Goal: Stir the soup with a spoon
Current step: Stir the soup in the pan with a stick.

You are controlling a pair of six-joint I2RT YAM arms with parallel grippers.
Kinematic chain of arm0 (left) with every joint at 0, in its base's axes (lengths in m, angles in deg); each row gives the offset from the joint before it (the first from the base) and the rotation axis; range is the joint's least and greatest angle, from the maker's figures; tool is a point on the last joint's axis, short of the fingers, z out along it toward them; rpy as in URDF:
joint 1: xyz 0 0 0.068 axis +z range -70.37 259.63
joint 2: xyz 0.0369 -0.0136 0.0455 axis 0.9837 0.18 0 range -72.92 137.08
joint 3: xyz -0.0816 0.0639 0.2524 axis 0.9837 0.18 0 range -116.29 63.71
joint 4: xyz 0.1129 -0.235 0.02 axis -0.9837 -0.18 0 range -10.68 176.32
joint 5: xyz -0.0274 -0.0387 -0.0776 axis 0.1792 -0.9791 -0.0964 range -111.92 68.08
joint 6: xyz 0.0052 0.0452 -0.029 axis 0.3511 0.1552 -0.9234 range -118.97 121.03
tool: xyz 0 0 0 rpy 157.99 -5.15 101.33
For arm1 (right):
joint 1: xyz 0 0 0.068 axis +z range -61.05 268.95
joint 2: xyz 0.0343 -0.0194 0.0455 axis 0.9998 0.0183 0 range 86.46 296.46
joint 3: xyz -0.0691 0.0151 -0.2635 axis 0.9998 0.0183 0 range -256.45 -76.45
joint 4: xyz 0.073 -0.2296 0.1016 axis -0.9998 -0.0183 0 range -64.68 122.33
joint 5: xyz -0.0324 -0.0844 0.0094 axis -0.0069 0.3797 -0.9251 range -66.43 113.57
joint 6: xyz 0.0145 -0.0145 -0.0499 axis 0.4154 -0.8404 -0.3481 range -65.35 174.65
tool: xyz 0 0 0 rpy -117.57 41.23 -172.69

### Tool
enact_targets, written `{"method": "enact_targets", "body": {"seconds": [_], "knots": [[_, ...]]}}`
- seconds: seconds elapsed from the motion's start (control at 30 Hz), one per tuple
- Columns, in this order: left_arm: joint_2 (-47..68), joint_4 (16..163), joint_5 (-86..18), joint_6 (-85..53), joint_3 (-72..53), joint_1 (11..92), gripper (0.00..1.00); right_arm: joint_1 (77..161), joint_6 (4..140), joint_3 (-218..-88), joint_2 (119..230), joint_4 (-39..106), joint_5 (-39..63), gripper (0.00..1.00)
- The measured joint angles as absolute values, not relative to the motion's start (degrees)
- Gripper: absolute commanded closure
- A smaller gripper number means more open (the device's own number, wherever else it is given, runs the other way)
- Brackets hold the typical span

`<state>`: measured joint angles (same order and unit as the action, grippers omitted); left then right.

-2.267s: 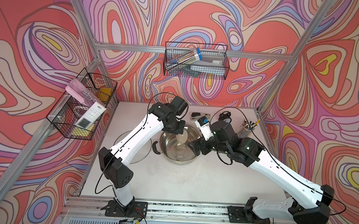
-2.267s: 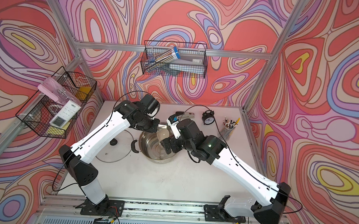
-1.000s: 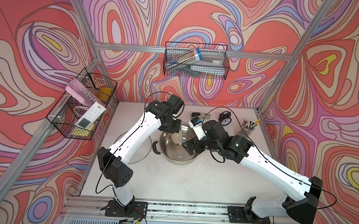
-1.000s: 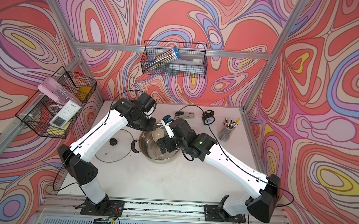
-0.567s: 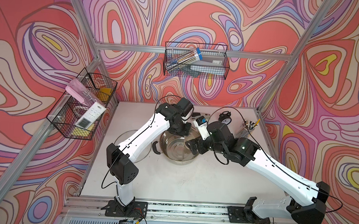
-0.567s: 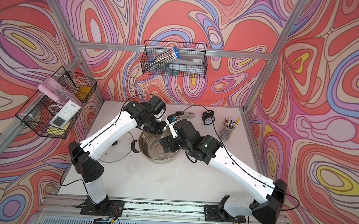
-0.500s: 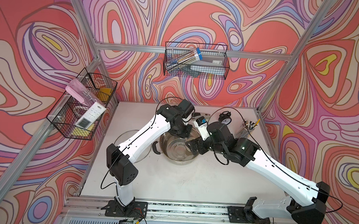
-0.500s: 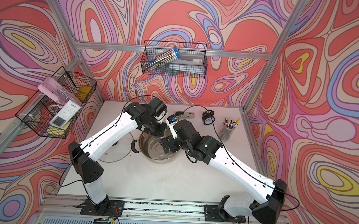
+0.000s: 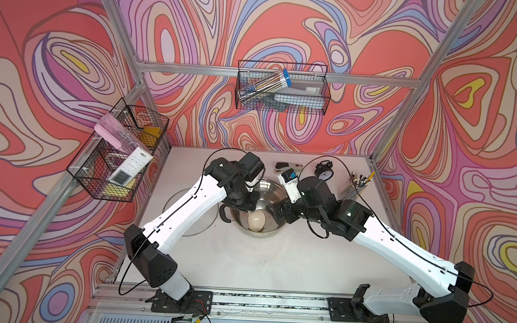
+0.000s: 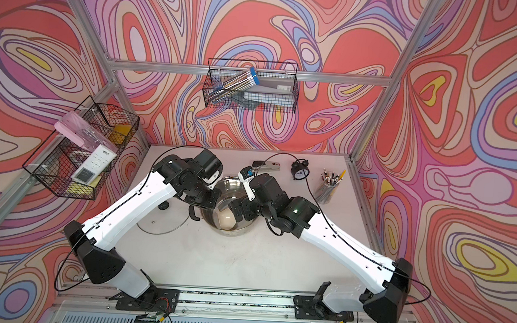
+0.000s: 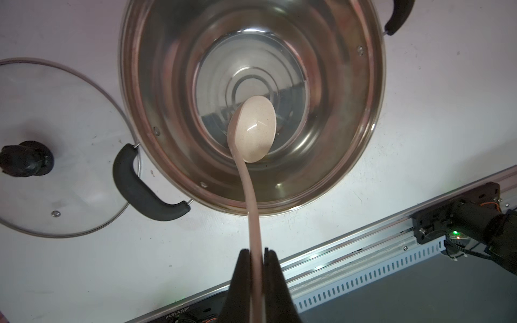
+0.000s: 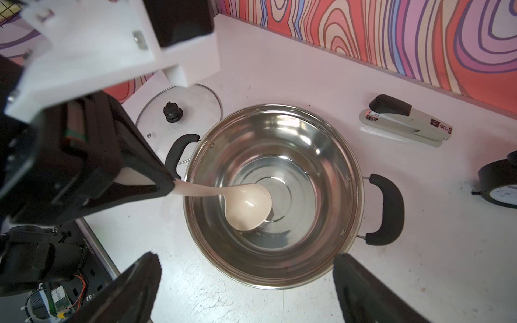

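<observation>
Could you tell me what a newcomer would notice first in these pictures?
The loud swirl-patterned walls surround everything. Centre stage, the left hand grips the cream spoon by its handle, its bowl inside the steel pot. The right hand hangs open over the pot's edge; the glass lid lies beside the pot.

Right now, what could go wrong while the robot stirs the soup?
1. The left tool pinches the spoon far up its thin handle, so the spoon could twist or slip.
2. The right tool is open and holds nothing, so the pot might slide if the spoon pushes its wall.
3. The two tools are close together at the pot and could bump.
</observation>
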<state>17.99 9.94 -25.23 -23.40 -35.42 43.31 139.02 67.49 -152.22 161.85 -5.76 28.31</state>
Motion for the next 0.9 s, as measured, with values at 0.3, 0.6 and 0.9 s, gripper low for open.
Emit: {"method": "enact_targets", "body": {"seconds": [0.3, 0.6, 0.9], "knots": [[20.1, 9.1, -20.4, -22.6, -38.3, 47.4, 1.0, 139.0, 67.8, -151.3, 160.2, -5.9, 28.6, 0.02], [24.3, 15.0, -19.2, -22.5, -41.1, 47.4, 1.0, 139.0, 68.1, -151.3, 158.6, -6.5, 29.7, 0.02], [27.8, 20.4, -26.4, -23.8, -43.7, 46.6, 1.0, 139.0, 69.0, -151.3, 158.6, -7.6, 30.3, 0.02]]}}
